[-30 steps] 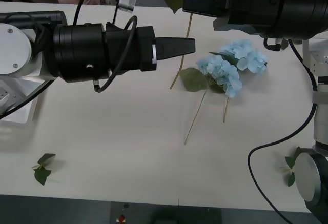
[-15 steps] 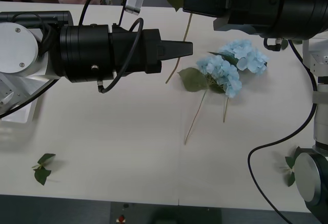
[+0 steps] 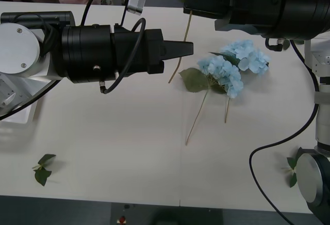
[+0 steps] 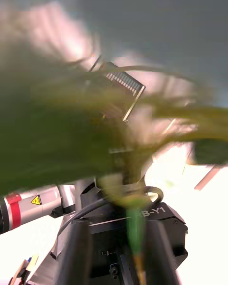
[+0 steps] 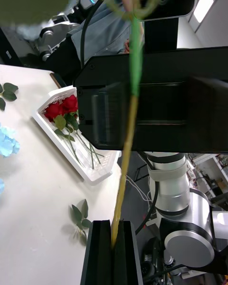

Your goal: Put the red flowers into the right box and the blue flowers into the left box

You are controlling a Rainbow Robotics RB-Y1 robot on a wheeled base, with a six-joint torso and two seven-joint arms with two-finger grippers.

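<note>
**Both grippers on one long stem above the table**

We observe the black left gripper (image 3: 188,49) clamped on the lower end of a long thin green-to-tan flower stem (image 5: 128,137); its fingers (image 5: 100,251) press the stem from both sides. The black right gripper (image 3: 193,3), at the far side, is releasing the same stem higher up, fingers opening around it. Two pale sky-blue hydrangea heads (image 3: 234,65) with large green leaves lie on the white table (image 3: 129,142) right of centre, stems pointing near. Deep-red roses (image 5: 61,108) rest inside a white slotted plastic basket (image 5: 97,171). A loose green leaf sprig (image 3: 42,168) lies near-left.
</note>
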